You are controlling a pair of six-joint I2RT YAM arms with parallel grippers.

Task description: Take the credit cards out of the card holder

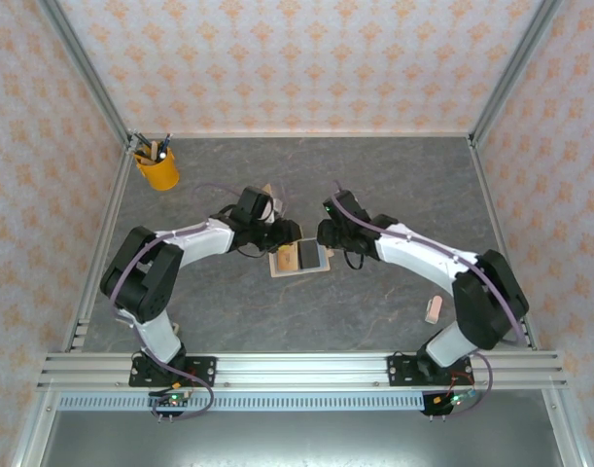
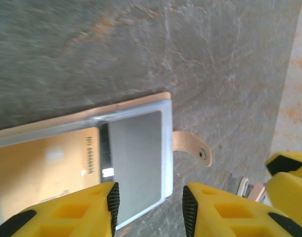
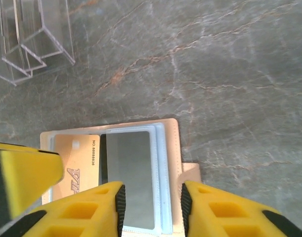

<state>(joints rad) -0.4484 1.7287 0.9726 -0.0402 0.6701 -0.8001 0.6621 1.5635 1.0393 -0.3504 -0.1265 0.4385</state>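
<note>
Two grippers (image 2: pixel 151 202) (image 3: pixel 152 200), jaws part-open, over card holder (image 3: pixel 174 148)

the card holder (image 1: pixel 298 259) is hemmed in on its left and right by the left gripper (image 2: pixel 151 210) and right gripper (image 3: pixel 153 210), both close over it. off its far-left corner stands a clear acrylic stand (image 3: pixel 32 39). the table (image 1: pixel 277 321) on the near side of the card holder lies open.

We see a grey, marble-veined tabletop (image 1: pixel 394 185) closed in by walls (image 1: pixel 297 58) papered peach with a pale floral pattern, aluminium posts (image 1: pixel 85 68) at the back corners, under even light.
</note>
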